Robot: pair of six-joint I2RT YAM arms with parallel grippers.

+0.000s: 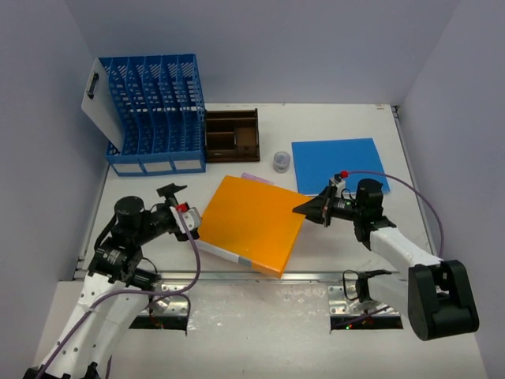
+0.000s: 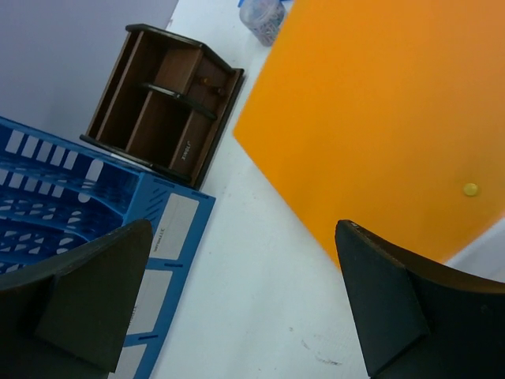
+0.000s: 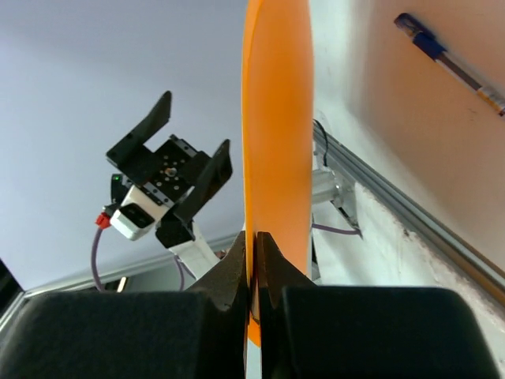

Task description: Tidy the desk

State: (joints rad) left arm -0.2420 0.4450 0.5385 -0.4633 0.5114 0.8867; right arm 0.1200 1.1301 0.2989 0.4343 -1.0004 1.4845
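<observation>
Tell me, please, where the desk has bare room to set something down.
Bare desk lies at the front, between the orange folder, the right arm and the rail; another strip runs behind the blue folder. The back left is crowded: blue file rack, brown tray, small jar.

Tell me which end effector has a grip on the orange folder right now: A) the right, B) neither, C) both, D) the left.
A: the right end effector is pinched shut on the edge of the orange folder, while the left end effector stands wide open with nothing between its fingers.
</observation>
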